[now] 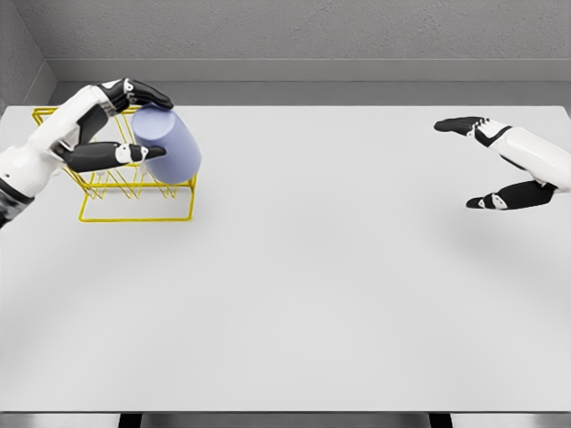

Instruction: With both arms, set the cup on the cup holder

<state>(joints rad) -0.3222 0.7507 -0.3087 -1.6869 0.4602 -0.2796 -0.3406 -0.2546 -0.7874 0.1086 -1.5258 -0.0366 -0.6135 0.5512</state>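
The left hand [120,125] has its fingers [147,92] clamped around the lavender cup [169,147], tilted with its long axis running ten-to-four o'clock over the yellow wire cup holder [134,201]. The right hand [504,165], fingers spread and empty, hovers well apart at three o'clock above the tabletop [312,294].

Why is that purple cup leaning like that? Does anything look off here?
The cup sits tilted over the yellow wire holder, not upright, because the left hand is gripping it there. The right hand hovers open and empty, far across the table. Nothing looks spilled or broken.
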